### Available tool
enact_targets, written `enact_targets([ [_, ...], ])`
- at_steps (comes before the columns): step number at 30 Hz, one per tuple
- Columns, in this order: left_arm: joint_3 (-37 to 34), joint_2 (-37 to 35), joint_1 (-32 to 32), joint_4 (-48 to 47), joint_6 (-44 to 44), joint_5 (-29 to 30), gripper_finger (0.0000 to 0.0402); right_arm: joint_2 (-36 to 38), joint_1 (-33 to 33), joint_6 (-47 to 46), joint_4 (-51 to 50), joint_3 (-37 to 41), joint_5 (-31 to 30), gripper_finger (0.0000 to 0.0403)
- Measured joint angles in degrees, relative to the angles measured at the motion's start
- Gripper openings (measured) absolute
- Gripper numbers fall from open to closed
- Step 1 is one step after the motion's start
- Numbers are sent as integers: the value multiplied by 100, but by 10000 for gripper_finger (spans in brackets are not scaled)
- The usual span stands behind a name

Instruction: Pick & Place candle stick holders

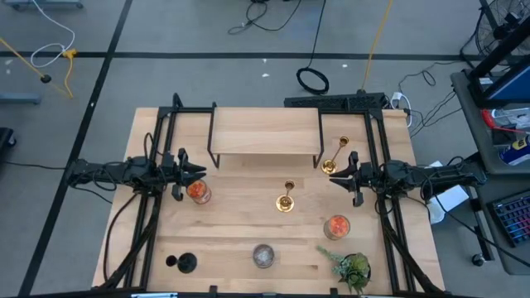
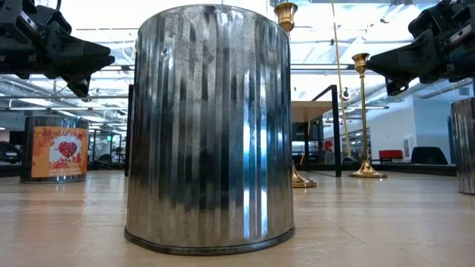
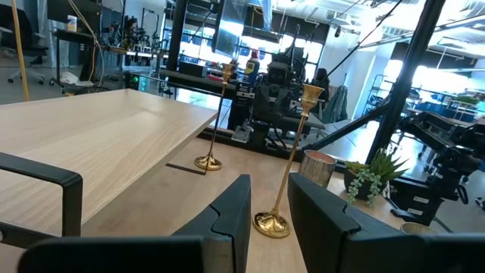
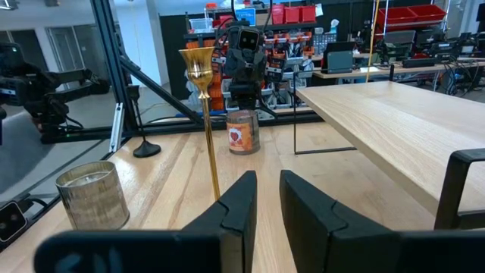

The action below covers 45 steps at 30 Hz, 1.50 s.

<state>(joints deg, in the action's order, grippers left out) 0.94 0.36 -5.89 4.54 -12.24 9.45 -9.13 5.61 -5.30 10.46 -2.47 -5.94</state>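
Overhead, both arms hang level above the table (image 1: 240, 178), facing each other across it. Left jaws (image 1: 199, 171) — slightly parted, a narrow gap between the fingers (image 3: 227, 216), nothing held. Right jaws (image 1: 334, 177) — likewise slightly parted, fingers (image 4: 241, 199) close together, nothing between them.

Gold candlestick one (image 1: 286, 199) stands upright about midway between the two jaws, a little nearer the right ones, apart from both. In the left wrist view it rises straight ahead of the left jaws (image 3: 267, 220), its base just beyond the fingertips.

Gold candlestick two (image 1: 333, 157) stands just beside the right jaws, on their far side, near the foot of the wooden riser shelf (image 1: 263, 131).

Black candlestick (image 1: 184, 263) sits well apart from the left jaws, at the table's near edge.

Glass jar with red filling (image 1: 198, 192) lies just beside the left jaws, near side. A second such jar (image 1: 336, 226) lies near the right jaws, near side. Silver ribbed jar (image 1: 263, 256) — near edge, between the arms. Small potted plant (image 1: 354, 269) on the near side of the second jar.
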Motion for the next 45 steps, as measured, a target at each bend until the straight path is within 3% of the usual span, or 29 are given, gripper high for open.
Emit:
enact_targets([
  [33, 1, 0, 0, 0, -9, 0, 93, 0, 0, -1, -2, 0, 0, 55],
  [45, 1, 2, 7, 453, 892, 331, 93, 2, 2, 34, 324, 0, -1, 55],
])
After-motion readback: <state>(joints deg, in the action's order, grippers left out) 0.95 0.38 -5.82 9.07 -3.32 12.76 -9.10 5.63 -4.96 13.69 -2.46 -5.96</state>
